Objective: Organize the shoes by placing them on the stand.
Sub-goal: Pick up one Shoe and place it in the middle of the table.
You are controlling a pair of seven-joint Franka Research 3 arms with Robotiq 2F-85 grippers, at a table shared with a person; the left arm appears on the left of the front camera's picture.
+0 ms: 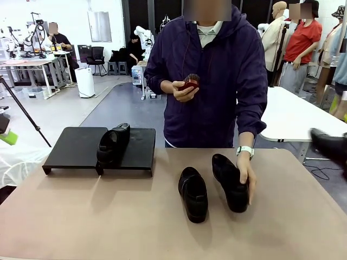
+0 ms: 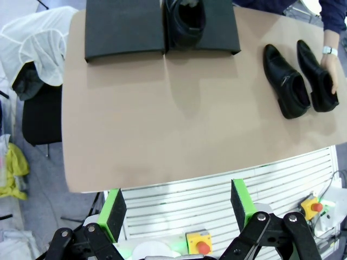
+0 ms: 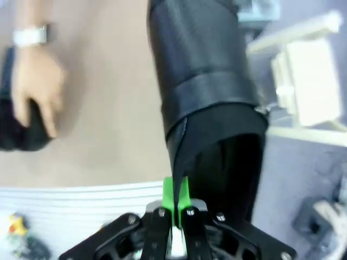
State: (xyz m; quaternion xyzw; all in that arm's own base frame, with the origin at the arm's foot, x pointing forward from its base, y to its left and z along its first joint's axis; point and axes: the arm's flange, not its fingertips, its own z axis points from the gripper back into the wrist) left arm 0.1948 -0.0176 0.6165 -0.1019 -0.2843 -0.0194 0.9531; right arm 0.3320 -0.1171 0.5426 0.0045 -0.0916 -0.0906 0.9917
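The stand (image 1: 76, 143) is set at the table's (image 1: 81, 216) far left corner, with one shoe (image 1: 113, 143) laid on its right half. Right of the table's middle lie a middle shoe (image 1: 193, 194) and a right-hand shoe (image 1: 229, 181), the latter covered by the person's hand (image 1: 246, 176). A fourth shoe (image 3: 200, 70) is clamped by its collar in the clenched right gripper (image 3: 175, 197), near the table's right edge. The left gripper (image 2: 178, 205) is held spread wide above the near edge.

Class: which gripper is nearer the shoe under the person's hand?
Right. The right gripper, shut on another shoe, hangs right of that shoe; the left gripper hovers beyond the table's near edge.
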